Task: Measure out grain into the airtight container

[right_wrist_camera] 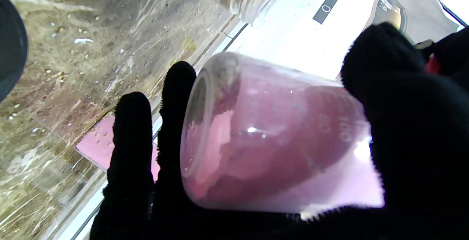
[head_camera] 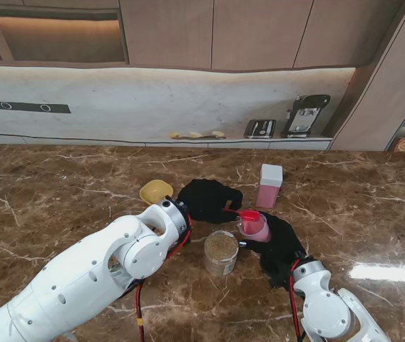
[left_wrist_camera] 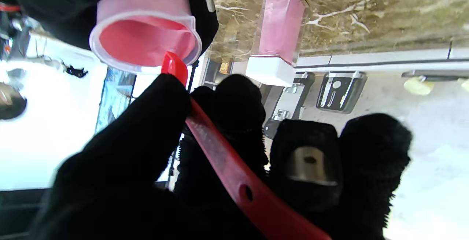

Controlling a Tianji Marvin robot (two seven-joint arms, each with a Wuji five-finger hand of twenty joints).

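left hand [head_camera: 206,199]: black glove, fingers pinched on the handle of the red scoop [left_wrist_camera: 234,163]; thumb pressed on top of the handle
red scoop: bowl end sits at the mouth of the measuring cup [head_camera: 253,225]; scoop contents cannot be made out
right hand [head_camera: 282,246]: black glove, wrapped around the measuring cup, thumb on one side, fingers [right_wrist_camera: 133,137] on the other
measuring cup: translucent pink, tilted, held off the table just right of the glass jar [head_camera: 221,252]; printed scale marks on its wall
glass jar: upright, lid off, filled with brown grain, between the two hands, nearer to me than the left hand
airtight container [head_camera: 269,185]: tall, pink body, white lid on, upright, farther from me than the cup, apart from both hands
yellow bowl [head_camera: 155,191]: just left of the left hand
table [head_camera: 45,192]: brown marble, loose grains scattered
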